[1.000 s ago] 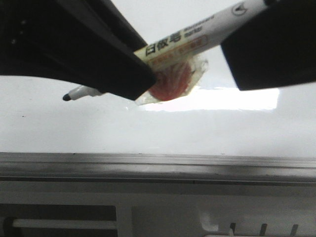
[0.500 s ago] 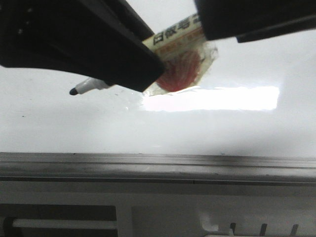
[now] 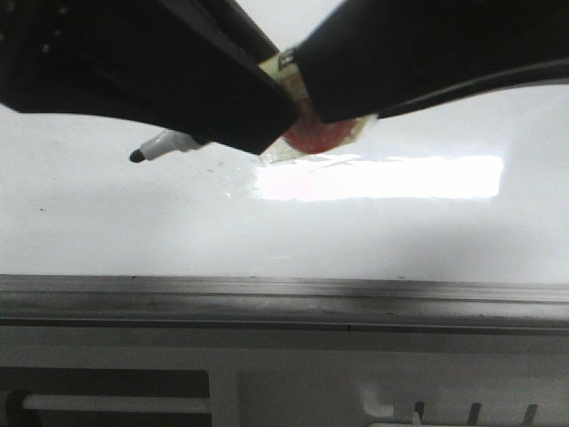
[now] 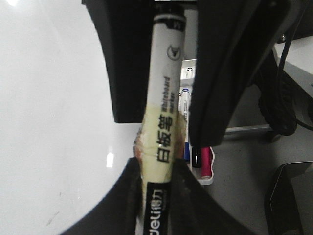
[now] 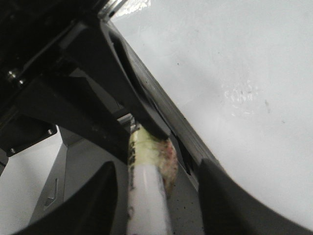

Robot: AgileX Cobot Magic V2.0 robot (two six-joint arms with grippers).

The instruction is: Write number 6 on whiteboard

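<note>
Holding the marker (image 3: pixel 164 145) by its taped middle, the left pincer (image 4: pixel 156 169) is pinching the barrel, with the black tip poking out to the left over the whiteboard (image 3: pixel 107 222). The right pincer (image 5: pixel 151 171) has its fingers spread on either side of the marker's white rear end, not visibly gripping it. No number 6 shows on the board in any view, so by my judgement the writing is not yet begun. To do the step well, the tip needs to come down squarely onto the white surface with light, even pressure, and the stroke should start at the top hook, run down the stem and close the loop without lifting. From the front I cannot tell whether the tip touches the board or hangs just above it. A bright glare patch (image 3: pixel 382 178) lies right of the tip, and the grey frame rail (image 3: pixel 284 302) runs along the near edge. In the left wrist view a tray of spare markers (image 4: pixel 198 156) lies off the board, well clear. The right pincer crowds close to the left one and could knock the barrel.
</note>
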